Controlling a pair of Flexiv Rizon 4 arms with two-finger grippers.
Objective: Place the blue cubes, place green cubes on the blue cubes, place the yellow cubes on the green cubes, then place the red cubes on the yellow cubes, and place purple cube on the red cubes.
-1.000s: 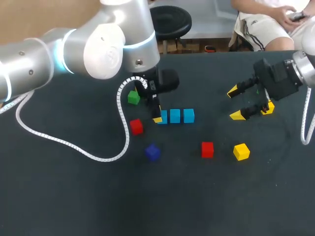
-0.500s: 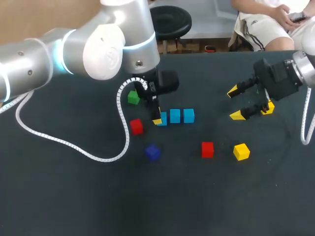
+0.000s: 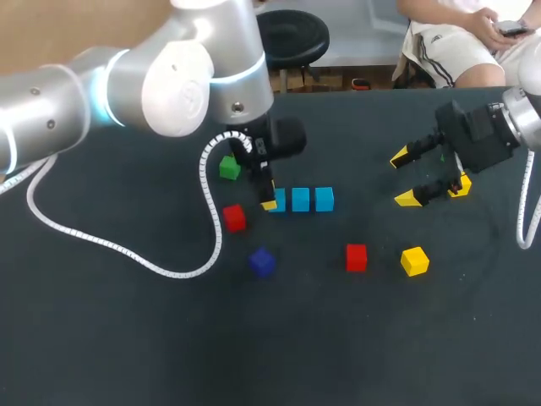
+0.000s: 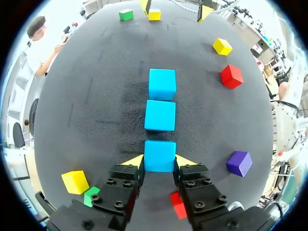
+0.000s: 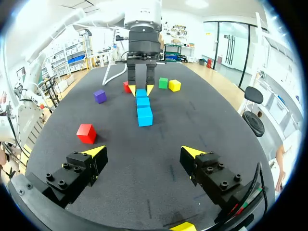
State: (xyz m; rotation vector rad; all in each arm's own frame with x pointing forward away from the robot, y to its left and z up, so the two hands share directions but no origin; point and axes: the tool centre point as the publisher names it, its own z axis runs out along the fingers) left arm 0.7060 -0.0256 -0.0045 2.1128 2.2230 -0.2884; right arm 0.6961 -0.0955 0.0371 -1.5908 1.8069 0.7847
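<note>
Left pincer [image 4: 159, 161] clamps end blue cube [image 4: 159, 153] of 3-cube row [image 4: 160, 115].

3 cubes [image 3: 300, 200] in 1 row.

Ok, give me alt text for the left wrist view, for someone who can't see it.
The left tool grips the nearest blue cube of three in a straight row ahead on the dark table. A purple cube, red cube and yellow cube lie off to one side.
</note>
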